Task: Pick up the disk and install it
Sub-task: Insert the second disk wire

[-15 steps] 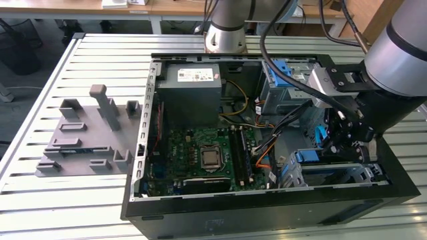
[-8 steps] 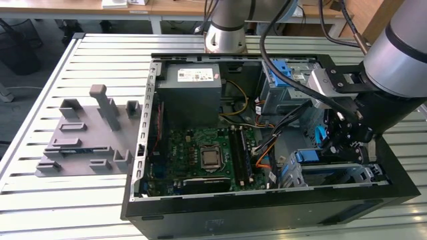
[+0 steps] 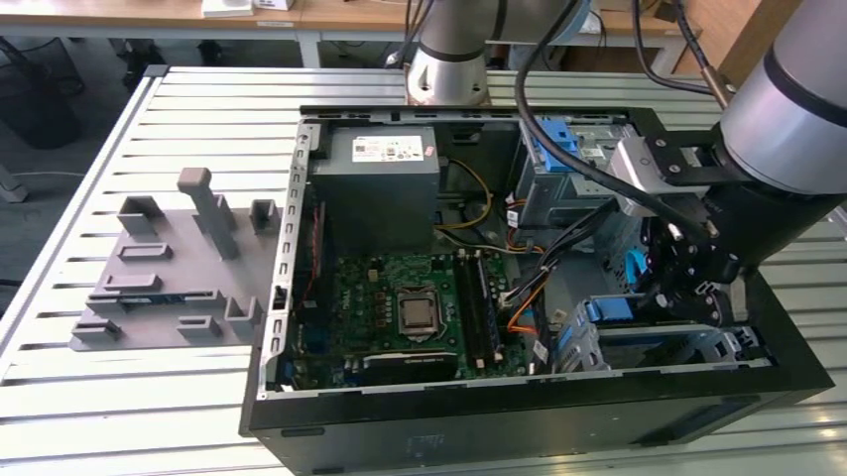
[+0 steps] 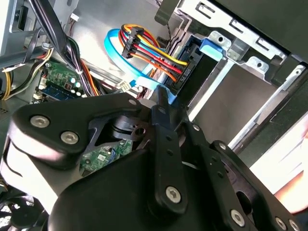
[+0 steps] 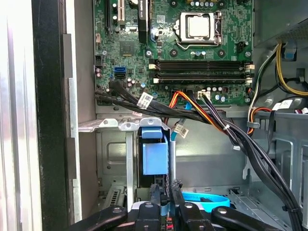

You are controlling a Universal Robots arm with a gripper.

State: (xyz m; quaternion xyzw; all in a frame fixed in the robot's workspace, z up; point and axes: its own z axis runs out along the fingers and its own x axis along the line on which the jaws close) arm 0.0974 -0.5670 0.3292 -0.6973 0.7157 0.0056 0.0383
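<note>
The disk [image 3: 612, 309] stands on edge in the metal drive bay [image 3: 688, 347] at the front corner of the open computer case, on the exterior view's right. In both wrist views its blue side rail [image 5: 154, 159] [image 4: 211, 48] faces me between the bay's steel walls. My gripper [image 3: 652, 291] reaches down into the case right beside it. The black fingers [image 5: 177, 192] stand close together, not yet closed, at the near end of the blue rail [image 4: 162, 96]. The disk's metal body is mostly hidden by the bay and the gripper [image 5: 166, 192].
The green motherboard [image 3: 411, 297] lies in the case's middle, the grey power-supply box [image 3: 377, 183] behind it. Black cable bundles [image 5: 216, 125], a blue flat cable [image 5: 204, 199] and coloured wires [image 4: 149, 50] crowd the bay. A grey fixture [image 3: 173, 268] sits on the slatted table.
</note>
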